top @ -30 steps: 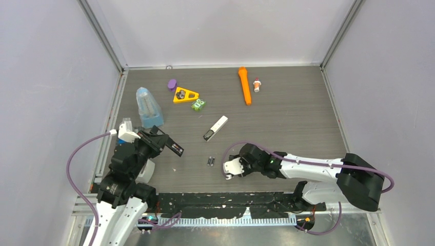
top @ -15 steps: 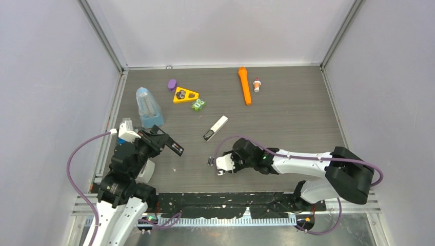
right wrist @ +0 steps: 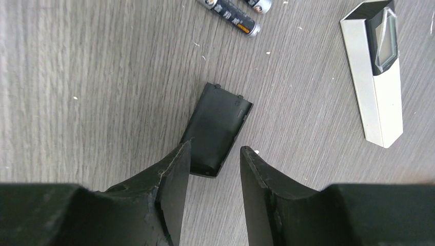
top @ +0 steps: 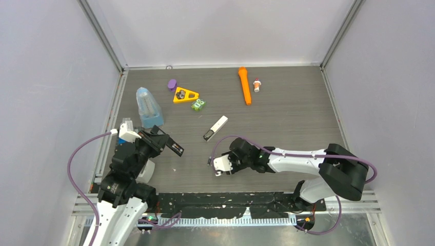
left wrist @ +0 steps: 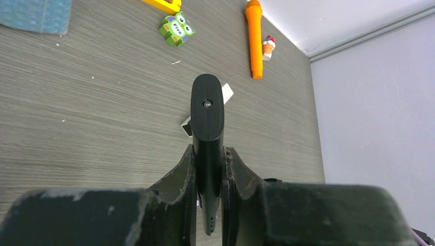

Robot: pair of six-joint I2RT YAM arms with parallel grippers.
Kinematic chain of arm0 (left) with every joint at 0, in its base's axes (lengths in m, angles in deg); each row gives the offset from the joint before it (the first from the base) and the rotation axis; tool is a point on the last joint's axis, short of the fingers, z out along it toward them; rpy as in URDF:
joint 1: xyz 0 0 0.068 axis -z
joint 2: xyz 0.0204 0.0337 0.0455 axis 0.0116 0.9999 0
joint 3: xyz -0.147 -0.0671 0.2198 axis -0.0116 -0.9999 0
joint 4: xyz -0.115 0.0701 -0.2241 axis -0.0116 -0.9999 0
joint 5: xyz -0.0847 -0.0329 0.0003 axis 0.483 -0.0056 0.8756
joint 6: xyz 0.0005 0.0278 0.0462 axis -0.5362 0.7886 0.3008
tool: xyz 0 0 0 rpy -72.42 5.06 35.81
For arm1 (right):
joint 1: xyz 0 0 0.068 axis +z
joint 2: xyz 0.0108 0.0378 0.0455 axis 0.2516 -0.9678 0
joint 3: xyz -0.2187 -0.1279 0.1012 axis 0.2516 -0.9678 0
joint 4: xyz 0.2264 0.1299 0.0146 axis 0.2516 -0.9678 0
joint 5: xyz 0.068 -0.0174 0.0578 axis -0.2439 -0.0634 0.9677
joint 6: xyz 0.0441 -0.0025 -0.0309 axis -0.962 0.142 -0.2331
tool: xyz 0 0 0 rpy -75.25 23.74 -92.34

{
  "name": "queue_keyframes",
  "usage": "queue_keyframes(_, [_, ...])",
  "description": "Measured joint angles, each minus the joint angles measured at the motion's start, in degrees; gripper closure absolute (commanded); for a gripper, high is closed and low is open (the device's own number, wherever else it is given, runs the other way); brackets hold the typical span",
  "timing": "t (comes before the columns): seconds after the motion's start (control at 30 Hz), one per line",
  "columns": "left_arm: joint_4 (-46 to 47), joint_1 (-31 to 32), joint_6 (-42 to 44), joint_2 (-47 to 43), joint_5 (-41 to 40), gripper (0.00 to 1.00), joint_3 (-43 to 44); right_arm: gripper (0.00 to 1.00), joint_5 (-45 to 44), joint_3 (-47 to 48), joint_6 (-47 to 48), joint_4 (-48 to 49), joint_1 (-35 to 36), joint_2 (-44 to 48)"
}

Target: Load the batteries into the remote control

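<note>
Black cover (right wrist: 218, 120) between right pincer (right wrist: 215, 149), perhaps touching

The right pincer (top: 219, 165) travels leftward along the near edge of the bench. A second ago it was well to the right of the batteries (top: 209, 161); now it sits just beside them, its white housing almost covering them from overhead. The right arm's elbow (top: 341, 171) swings left with it, and the purple cable (top: 228, 138) arches further left over the wrist. Most of this shift falls in the first half-second, with only a small creep since.
</note>
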Motion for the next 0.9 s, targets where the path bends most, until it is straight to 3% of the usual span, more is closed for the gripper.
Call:
queue_keyframes(0.43, [0.0, 0.0, 0.0, 0.0, 0.0, 1.00, 0.0, 0.53, 0.8, 0.0, -1.7, -0.2, -0.2, 8.4])
queue_keyframes(0.9, [0.0, 0.0, 0.0, -0.3, 0.0, 1.00, 0.0, 0.55, -1.3, -1.2, 3.6, -6.3, -0.2, 7.5])
